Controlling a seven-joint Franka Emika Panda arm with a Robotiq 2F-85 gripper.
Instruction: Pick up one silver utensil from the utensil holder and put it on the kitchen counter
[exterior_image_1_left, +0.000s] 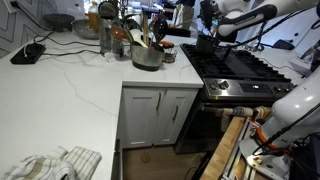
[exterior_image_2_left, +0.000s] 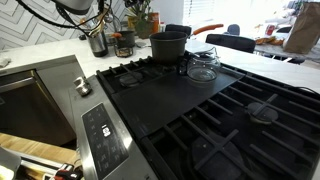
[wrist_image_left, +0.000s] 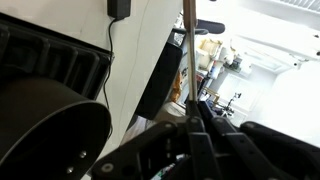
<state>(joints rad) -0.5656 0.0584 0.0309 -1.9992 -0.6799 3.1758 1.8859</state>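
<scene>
In the wrist view my gripper (wrist_image_left: 190, 125) is shut on a thin silver utensil (wrist_image_left: 187, 50), whose straight handle runs up from between the fingers to the top edge. In an exterior view the gripper (exterior_image_1_left: 205, 22) hangs above a dark pot (exterior_image_1_left: 205, 43) on the stove, to the right of the utensil holder (exterior_image_1_left: 147, 56). The holder is a squat silver-grey pot with several utensils standing in it, at the corner of the white kitchen counter (exterior_image_1_left: 70, 95). The held utensil shows as a thin rod to the left of the gripper in an exterior view.
The black gas stove (exterior_image_2_left: 190, 100) carries the dark pot (exterior_image_2_left: 168, 45) and a glass vessel (exterior_image_2_left: 203, 66). Glass jars (exterior_image_1_left: 108, 35) stand behind the holder. A black charger (exterior_image_1_left: 28, 53) with its cable lies on the counter, and a cloth (exterior_image_1_left: 55, 165) lies near its front.
</scene>
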